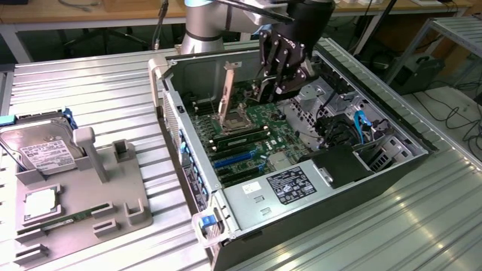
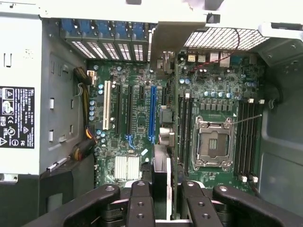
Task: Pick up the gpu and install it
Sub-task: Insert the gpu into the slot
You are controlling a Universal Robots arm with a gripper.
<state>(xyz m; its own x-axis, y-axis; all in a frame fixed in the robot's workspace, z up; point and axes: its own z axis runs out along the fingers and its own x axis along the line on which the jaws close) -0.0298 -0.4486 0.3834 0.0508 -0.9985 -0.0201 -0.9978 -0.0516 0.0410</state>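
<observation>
The arm reaches down into an open computer case (image 1: 391,121) lying on its side on the ribbed metal desk (image 1: 90,90). The claw (image 1: 280,76) hangs inside the case, above the green motherboard (image 1: 249,138), and is closed on the gpu (image 1: 227,93), which it grips by the upper edge. In the exterior view the card stands upright and edge-on, its tan bracket rising as a thin pale strip just to the exterior view's left of the claw, with the lower end down near the processor socket (image 1: 235,119).

In the wrist view the black fingers (image 2: 142,203) pinch the dark card (image 2: 160,177) between them, and the card runs away from the camera toward the back wall of the case, where its bracket (image 2: 173,40) shows as a tilted greyish-tan plate beside the row of rear slot covers. The card hangs over the motherboard (image 2: 137,118) between the blue expansion slot (image 2: 152,113) and the memory slots; whether it touches the board cannot be told.

A grey power supply (image 1: 283,189) with a label sits at the near end of the case. On the desk, well apart to the exterior view's left, a grey holder tray (image 1: 113,192) carries a silver hard drive (image 1: 42,149), a processor (image 1: 42,204) and a green memory stick (image 1: 71,218).
</observation>
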